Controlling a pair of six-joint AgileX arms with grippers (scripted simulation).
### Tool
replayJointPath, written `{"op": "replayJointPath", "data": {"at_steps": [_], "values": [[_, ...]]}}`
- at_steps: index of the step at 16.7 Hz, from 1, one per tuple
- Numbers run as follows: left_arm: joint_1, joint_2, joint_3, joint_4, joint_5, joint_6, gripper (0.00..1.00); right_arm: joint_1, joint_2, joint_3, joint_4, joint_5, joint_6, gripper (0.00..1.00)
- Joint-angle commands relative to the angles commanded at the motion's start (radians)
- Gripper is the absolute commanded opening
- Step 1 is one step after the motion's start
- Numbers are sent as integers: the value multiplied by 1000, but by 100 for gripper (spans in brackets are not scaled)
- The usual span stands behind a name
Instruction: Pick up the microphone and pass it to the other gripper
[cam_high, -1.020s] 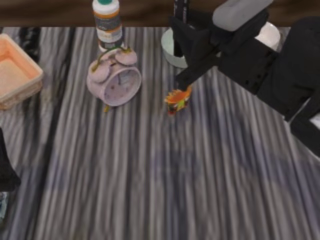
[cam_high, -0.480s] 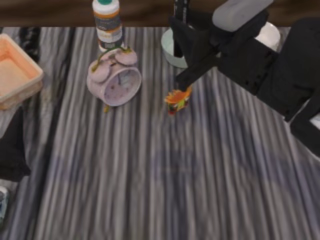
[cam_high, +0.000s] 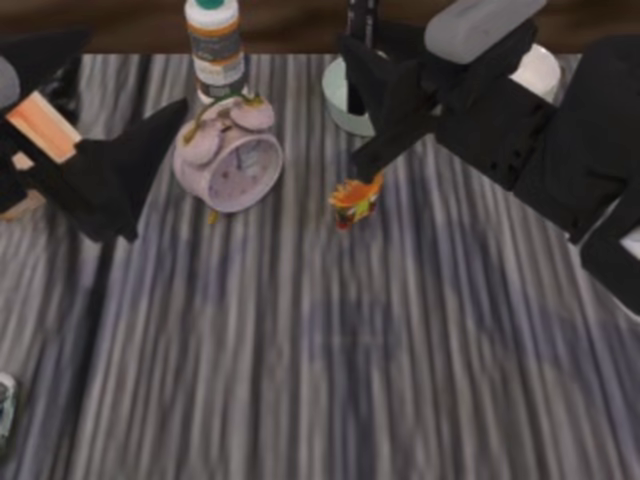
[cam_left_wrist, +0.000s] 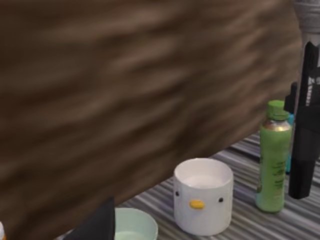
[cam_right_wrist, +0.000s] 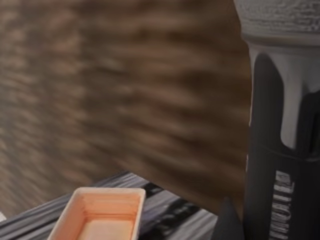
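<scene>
Microphone (cam_right_wrist: 280, 125): held upright by the right gripper at the far side of the table, right of centre; mesh head up, black handle below.
Right gripper (cam_high: 362, 40): far side, over the bowl (cam_high: 345, 100); jaws clenched on the microphone handle.
Left gripper (cam_high: 150, 150): far left, just left of the clock, partly over the tray; jaw state cannot be told.
Clock (cam_high: 228, 155): pink, lying far left of centre.
Bottle (cam_high: 215, 40): white with orange label, far edge, behind the clock.
Tray (cam_high: 40, 125): orange, far left, partly covered by the left arm.
Toy (cam_high: 355, 198): small, orange and yellow, centre, near side of the bowl.
Duck cup (cam_left_wrist: 203, 196): white, beside the bowl.
Green bottle (cam_left_wrist: 273, 156): upright, beside the cup.
</scene>
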Motion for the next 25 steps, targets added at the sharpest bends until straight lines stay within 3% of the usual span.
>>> {"op": "replayJointPath", "data": {"at_steps": [5, 9, 15, 22, 25], "values": [[-64, 321, 191, 114, 200, 10, 100, 0, 0, 0, 0, 0, 0, 0], [-83, 404, 245, 147, 258, 11, 100, 0, 0, 0, 0, 0, 0, 0], [-92, 416, 255, 147, 246, 11, 100, 0, 0, 0, 0, 0, 0, 0], [-261, 639, 450, 179, 84, 12, 100, 0, 0, 0, 0, 0, 0, 0], [-306, 698, 502, 188, 40, 12, 100, 0, 0, 0, 0, 0, 0, 0]]}}
